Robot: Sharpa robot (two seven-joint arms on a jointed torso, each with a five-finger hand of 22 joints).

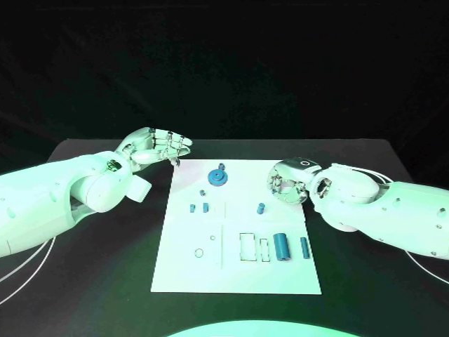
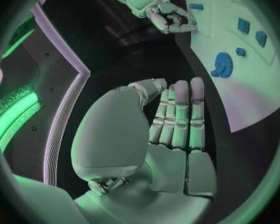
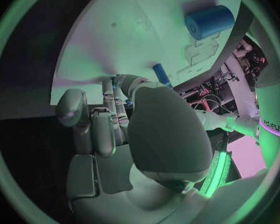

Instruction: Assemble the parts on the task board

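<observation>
The white task board (image 1: 189, 270) lies in the middle of the black table. A blue gear (image 1: 217, 177) sits near its far edge, also seen as the blue gear (image 2: 224, 64). Small blue pegs (image 1: 198, 208) stand mid-board, with another peg (image 1: 260, 208) to their right. A blue cylinder (image 1: 281, 247) and a slim peg (image 1: 304, 246) lie near the right edge. My left hand (image 1: 156, 149) hovers at the board's far left corner, fingers nearly straight, holding nothing. My right hand (image 1: 290, 181) hangs over the right edge, fingers curled, close to a peg (image 3: 160, 74).
Rectangular recesses (image 1: 248, 246) and small round holes (image 1: 198, 252) mark the board's near half. Black table (image 1: 103, 281) surrounds the board on all sides. The cylinder (image 3: 209, 21) lies nearer to me than the right hand's fingers.
</observation>
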